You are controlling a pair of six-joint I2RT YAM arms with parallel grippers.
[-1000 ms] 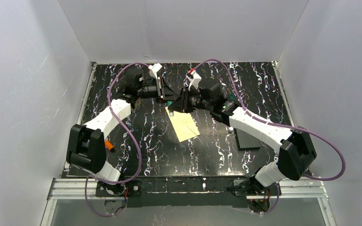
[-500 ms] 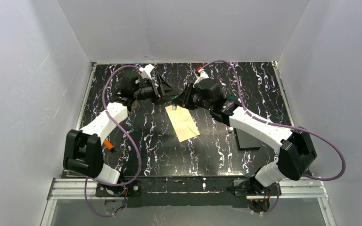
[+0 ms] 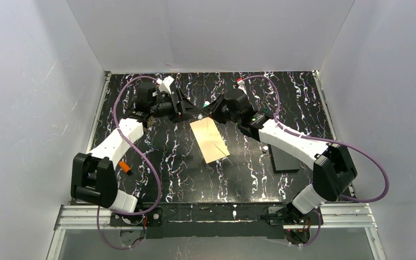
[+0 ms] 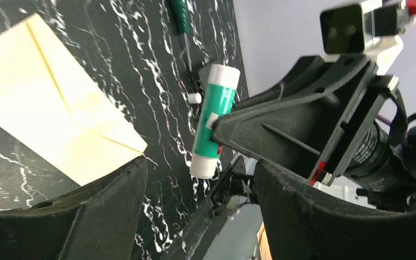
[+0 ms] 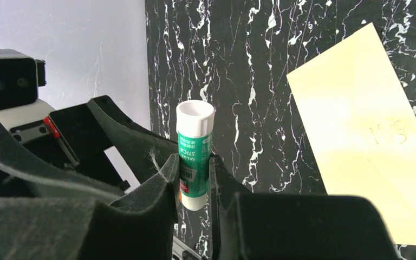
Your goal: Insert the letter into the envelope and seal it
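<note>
The envelope (image 3: pixel 210 140) (image 4: pixel 43 108) (image 5: pixel 368 124) lies flat mid-table, pale cream, with the V line of its flap showing. No separate letter shows in any view. My right gripper (image 3: pixel 212 110) (image 5: pixel 193 165) is shut on a green and white glue stick (image 5: pixel 194 149) (image 4: pixel 214 124), held above the table just behind the envelope's far end. Facing it from the left, my left gripper (image 3: pixel 188 110) (image 4: pixel 199 179) is open with nothing between its fingers, a short gap away from the stick.
A small white cap (image 4: pixel 194 98) and a thin green tool (image 4: pixel 181 11) lie on the table to the right of the glue stick. A black block (image 3: pixel 284 160) sits at the right, a small orange object (image 3: pixel 124 167) at the left. White walls enclose the table.
My left gripper has opened and drawn back to the left, off the glue stick. The right gripper keeps the stick and has moved slightly toward the back.
</note>
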